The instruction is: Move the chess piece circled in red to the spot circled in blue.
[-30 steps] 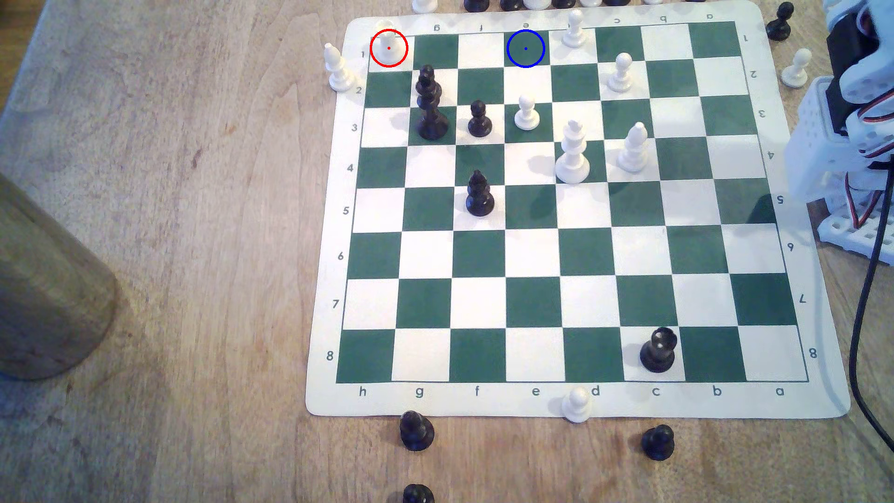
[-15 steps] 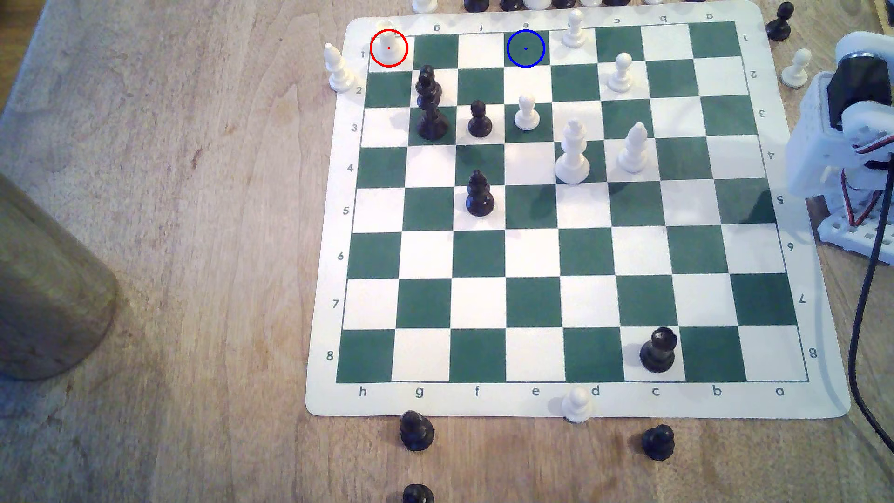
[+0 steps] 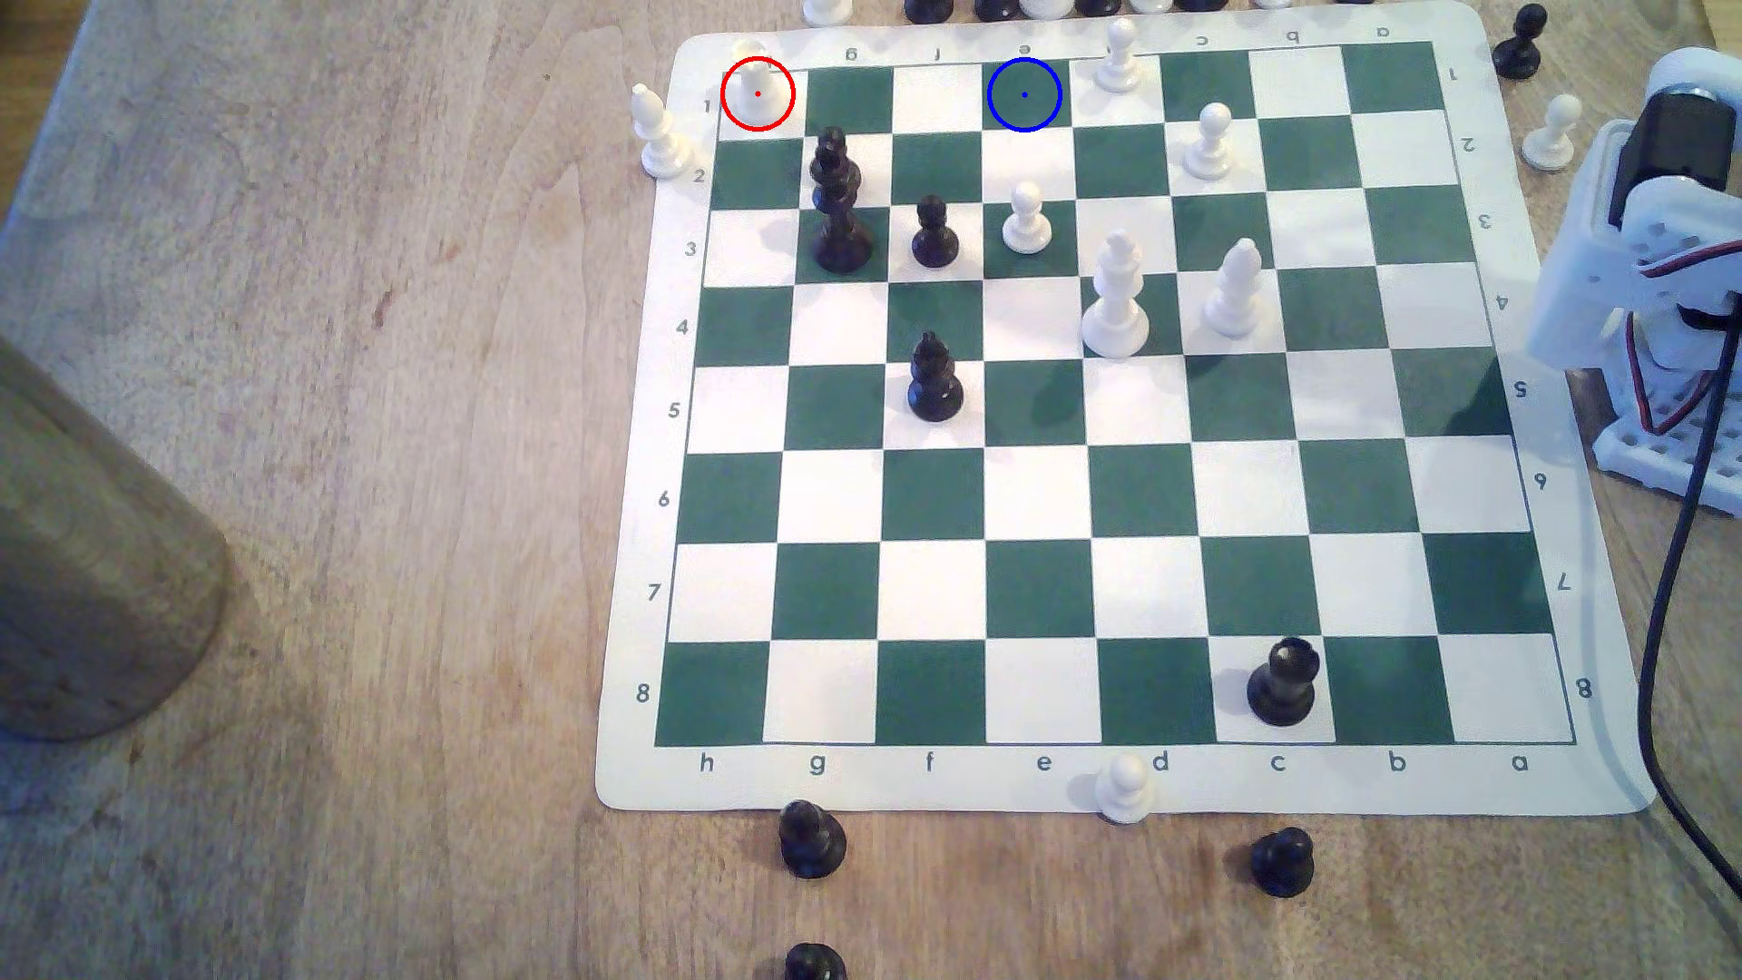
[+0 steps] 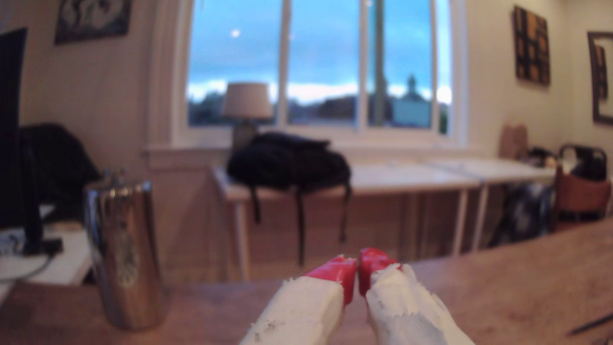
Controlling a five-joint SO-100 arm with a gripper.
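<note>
Risk lay in the reach: the claw (image 4: 357, 273), tips together and empty, could topple the pawn (image 3: 1119, 58) beside the blue-ringed square (image 3: 1025, 94) while carrying the rook (image 3: 757, 87).

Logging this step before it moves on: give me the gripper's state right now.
Gripper: closed, red fingertips nearly touching, holding nothing; the rook stands on its red-circled square.

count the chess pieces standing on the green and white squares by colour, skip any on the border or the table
white plastic chess pieces: 6
black plastic chess pieces: 5
total: 11
</note>
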